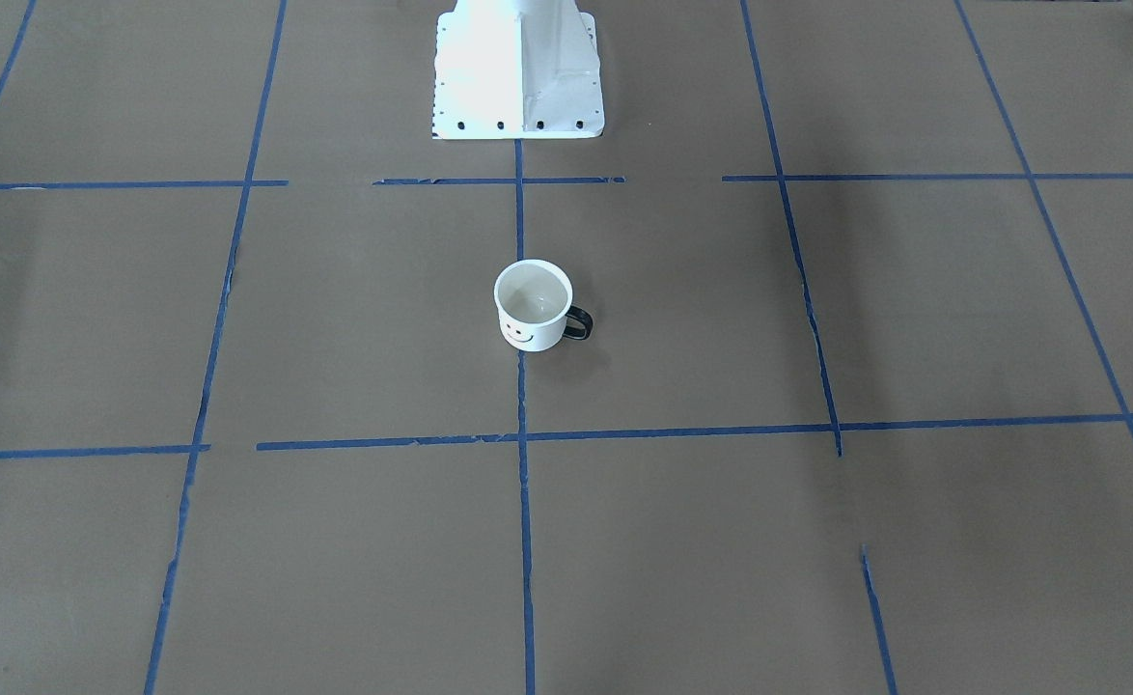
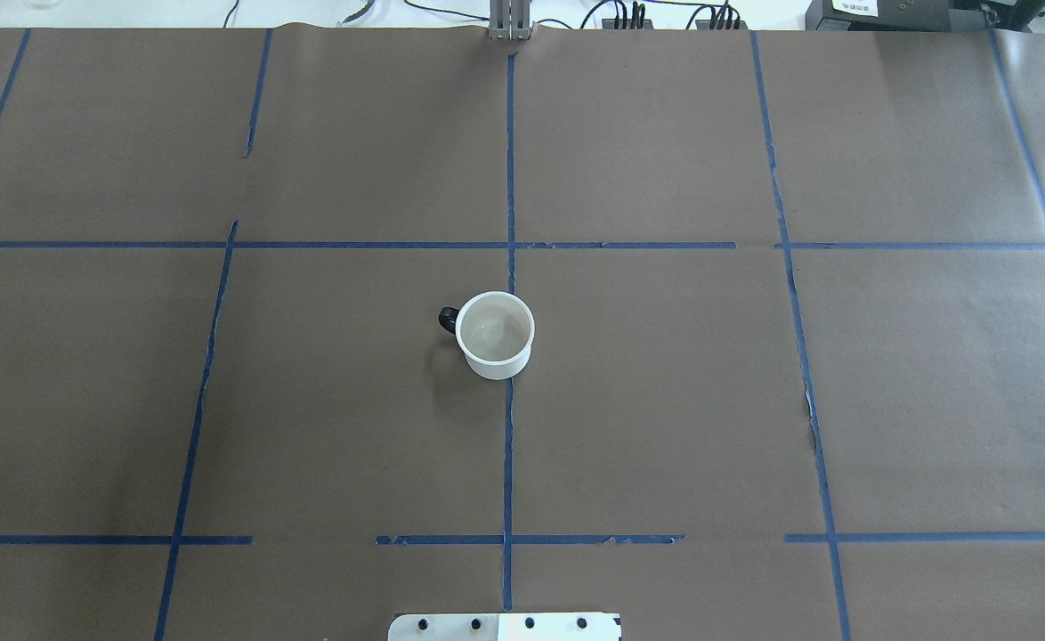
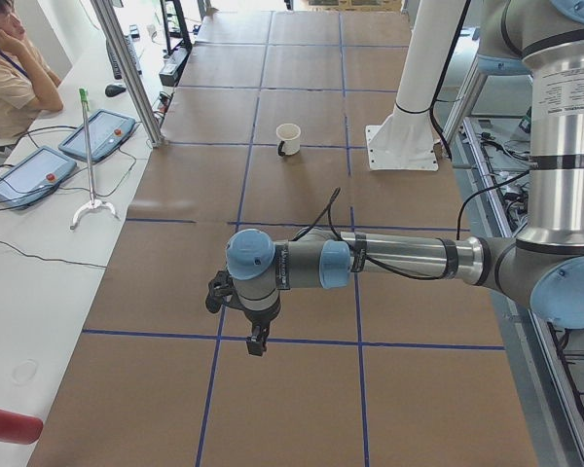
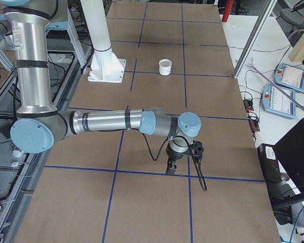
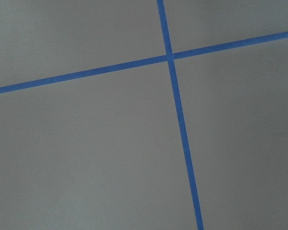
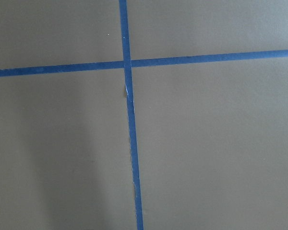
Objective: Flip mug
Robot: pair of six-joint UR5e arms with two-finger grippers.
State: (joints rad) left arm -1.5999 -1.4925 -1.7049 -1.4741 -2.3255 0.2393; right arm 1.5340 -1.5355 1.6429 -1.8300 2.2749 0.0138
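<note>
The small white mug (image 1: 533, 307) stands upright, mouth up, in the middle of the brown paper-covered table. Its smiley face looks away from the robot and its black loop handle (image 1: 577, 322) points to the robot's left. It also shows in the overhead view (image 2: 495, 336), the exterior left view (image 3: 288, 138) and the exterior right view (image 4: 165, 67). My left gripper (image 3: 258, 342) hangs over the table's left end, far from the mug. My right gripper (image 4: 171, 169) hangs over the right end, also far away. Both show only in side views, so I cannot tell whether they are open or shut. The wrist views show only paper and blue tape.
A white post on a plate stands at the table's near edge behind the mug. Blue tape lines grid the paper. An operator (image 3: 10, 68) sits beside a side bench with teach pendants (image 3: 97, 134) and a rod on a stand (image 3: 88, 156).
</note>
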